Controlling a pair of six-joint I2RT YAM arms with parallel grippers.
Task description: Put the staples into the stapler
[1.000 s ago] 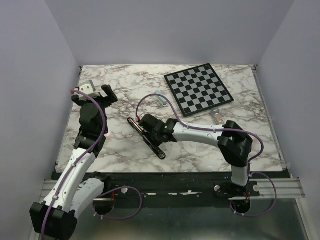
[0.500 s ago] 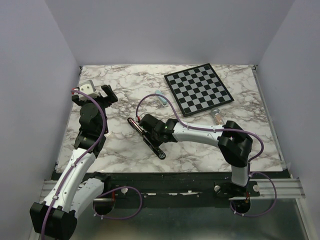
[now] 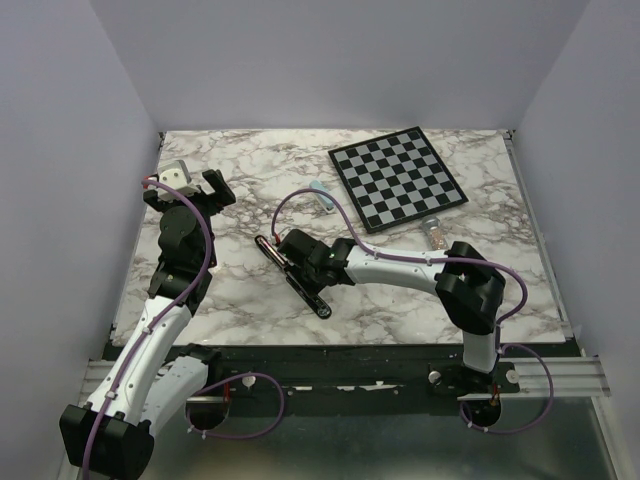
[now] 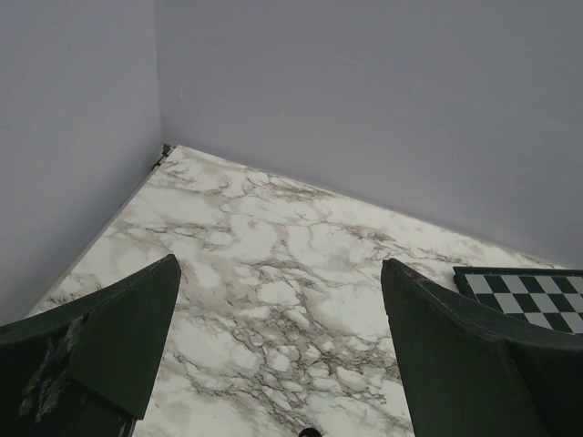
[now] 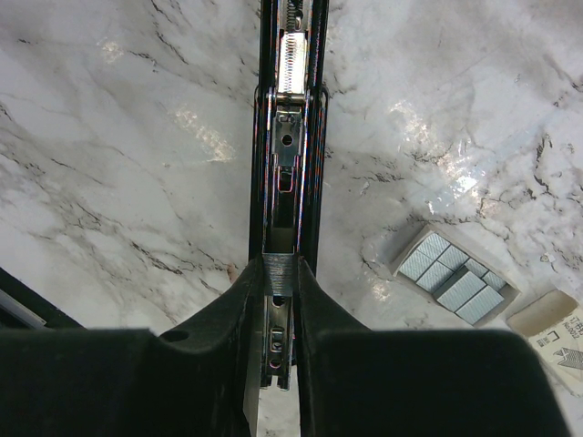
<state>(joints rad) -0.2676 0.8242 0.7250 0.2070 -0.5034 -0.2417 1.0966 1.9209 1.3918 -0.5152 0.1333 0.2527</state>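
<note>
Small silver-grey staple strip is being pinched by right gripper over open channel of slim black stapler. Left gripper is being held agape, empty. Skewed release risks strip being jammed.

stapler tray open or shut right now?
Open: the stapler shows its bare channel and spring; right claw holds the staples over it.

You have a marble table. Near its centre, slightly toward 8 o'clock, lies the black stapler, opened. A chessboard lies at 1 o'clock, a clear tube at 3 o'clock, and a small tray of staple strips about 12 o'clock.
</note>
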